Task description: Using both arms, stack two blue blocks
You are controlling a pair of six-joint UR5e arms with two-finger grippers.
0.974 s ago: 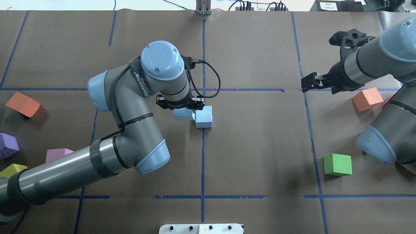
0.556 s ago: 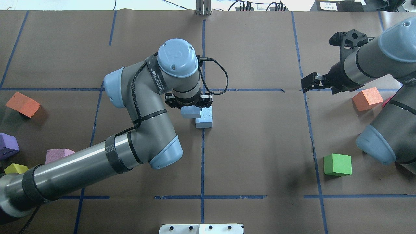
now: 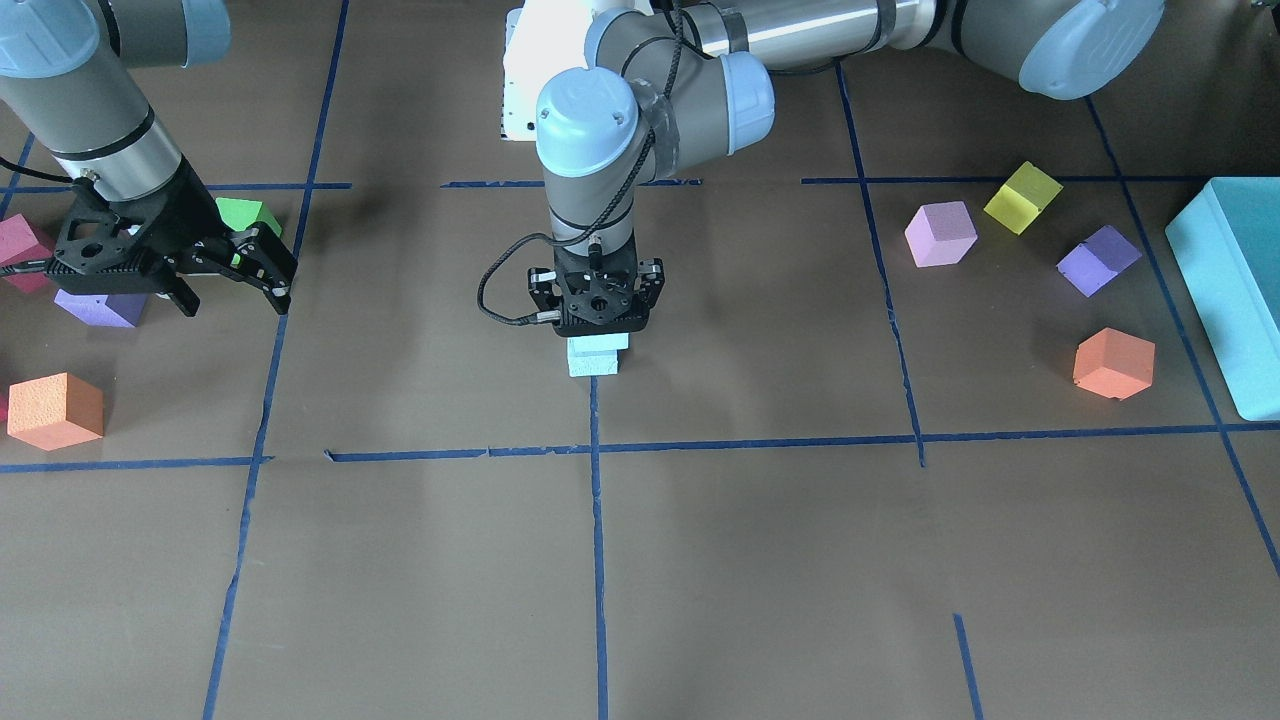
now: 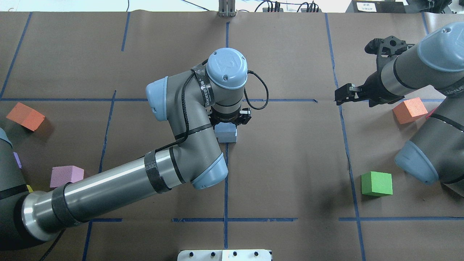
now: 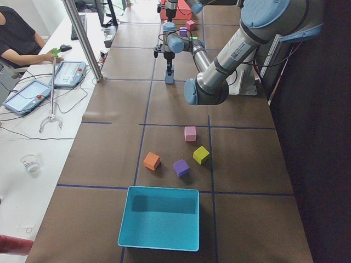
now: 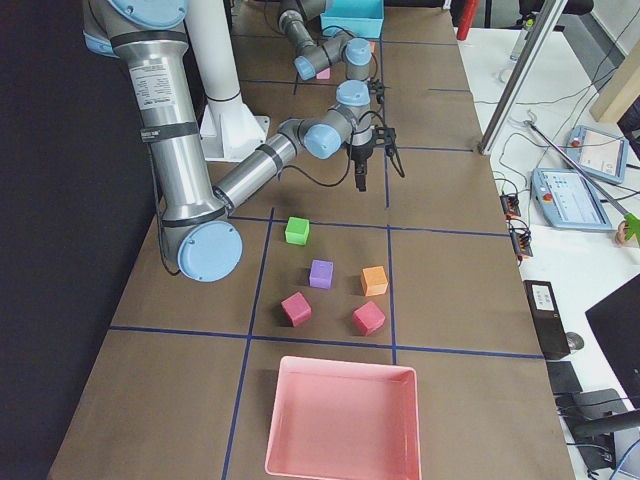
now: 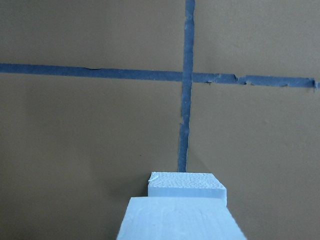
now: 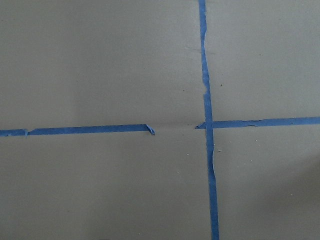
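My left gripper [image 3: 597,318] is shut on a pale blue block [image 3: 599,342] and holds it directly over the second blue block [image 3: 594,364], which sits on the table's centre tape line. The two look stacked with a small offset; I cannot tell if they touch. From overhead, the left wrist hides most of the pair [image 4: 226,134]. In the left wrist view the held block [image 7: 181,220] fills the bottom edge, with the lower block [image 7: 186,184] just beyond it. My right gripper [image 3: 237,298] is open and empty, hovering far off to the side [image 4: 344,95].
A green cube [image 4: 377,183] and an orange cube [image 4: 409,110] lie near the right arm. An orange cube [image 4: 25,116] and a pink-purple cube [image 4: 65,174] lie on the left side. A teal bin [image 3: 1235,290], a yellow cube [image 3: 1022,197] and a purple cube [image 3: 1098,260] are there too.
My left arm has swung right, carrying the blue block from beside the second blue block to over it. The right arm has barely moved.
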